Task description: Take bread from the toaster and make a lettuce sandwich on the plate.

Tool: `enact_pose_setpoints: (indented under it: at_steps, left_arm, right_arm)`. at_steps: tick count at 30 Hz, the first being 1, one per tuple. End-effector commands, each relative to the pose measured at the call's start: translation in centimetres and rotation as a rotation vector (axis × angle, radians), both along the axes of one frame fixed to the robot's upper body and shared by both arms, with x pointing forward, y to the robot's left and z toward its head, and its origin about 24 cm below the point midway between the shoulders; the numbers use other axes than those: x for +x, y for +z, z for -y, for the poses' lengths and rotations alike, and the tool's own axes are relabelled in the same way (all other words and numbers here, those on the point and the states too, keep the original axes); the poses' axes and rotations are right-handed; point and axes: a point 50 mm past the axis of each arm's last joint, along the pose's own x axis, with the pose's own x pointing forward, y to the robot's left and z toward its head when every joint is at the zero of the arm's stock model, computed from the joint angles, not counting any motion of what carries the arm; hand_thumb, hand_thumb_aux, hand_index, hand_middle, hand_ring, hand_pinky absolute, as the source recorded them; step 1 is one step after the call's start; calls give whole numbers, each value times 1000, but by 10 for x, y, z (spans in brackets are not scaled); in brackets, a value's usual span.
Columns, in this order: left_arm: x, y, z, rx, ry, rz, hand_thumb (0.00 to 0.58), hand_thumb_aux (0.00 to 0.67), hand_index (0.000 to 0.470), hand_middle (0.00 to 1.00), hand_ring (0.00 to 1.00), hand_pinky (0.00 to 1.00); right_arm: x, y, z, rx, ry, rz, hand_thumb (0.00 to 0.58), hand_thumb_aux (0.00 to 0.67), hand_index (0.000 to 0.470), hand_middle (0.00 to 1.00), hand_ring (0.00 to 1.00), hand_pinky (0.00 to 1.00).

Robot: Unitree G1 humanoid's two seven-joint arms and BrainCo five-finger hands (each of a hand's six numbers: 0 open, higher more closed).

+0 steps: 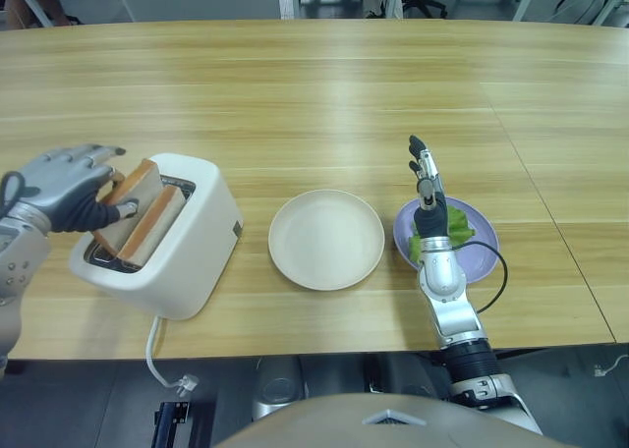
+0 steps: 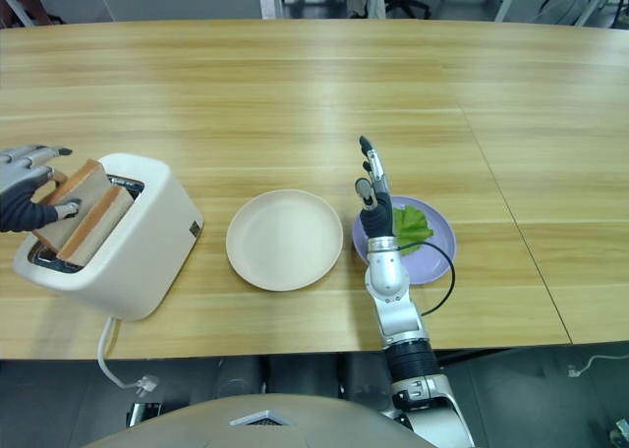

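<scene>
A white toaster [image 1: 172, 252] stands at the left with two bread slices [image 1: 145, 217] sticking up from its slots. My left hand [image 1: 69, 188] is at the far slice, its fingers nearly fully open at the slice's top. A cream plate [image 1: 326, 239] lies bare in the middle of the table. To its right a purple plate [image 1: 482, 232] carries a green lettuce leaf [image 2: 413, 227]. My right hand [image 1: 427, 181] stands edge-on over the purple plate's left rim, fingers straight and pointing away, holding nothing.
The toaster's white cord and plug [image 1: 177, 379] hang off the table's front edge. The wooden table [image 1: 314, 84] stretches far behind the plates. Office chairs stand in the room beyond it.
</scene>
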Motion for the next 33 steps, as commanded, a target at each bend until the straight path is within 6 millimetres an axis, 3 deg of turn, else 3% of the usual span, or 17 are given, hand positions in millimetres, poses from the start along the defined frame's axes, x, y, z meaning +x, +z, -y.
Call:
enact_pose_setpoints:
  at_steps: [1,7,13,20,28,33]
  left_arm:
    - [-3,20,3,-30,-22,76,580,670,460,0,0,0]
    - [-5,41,6,-55,-46,135,580,670,460,0,0,0]
    - [-2,53,12,-210,-116,165,580,670,460,0,0,0]
    - [9,71,14,-256,-162,225,580,670,460,0,0,0]
    - [55,80,40,-383,-330,202,580,670,460,0,0,0]
    - [96,55,83,-504,-494,21,580,670,460,0,0,0]
  right_arm:
    - [1,1,2,1,-9,4,0,0,0,0,0,0]
    - [2,2,4,0,-16,12,0,0,0,0,0,0]
    - [2,4,7,-3,-25,21,0,0,0,0,0,0]
    - [3,8,12,-6,-40,38,0,0,0,0,0,0]
    - [5,21,26,-15,-78,88,0,0,0,0,0,0]
    - [8,36,48,-51,-114,131,0,0,0,0,0,0]
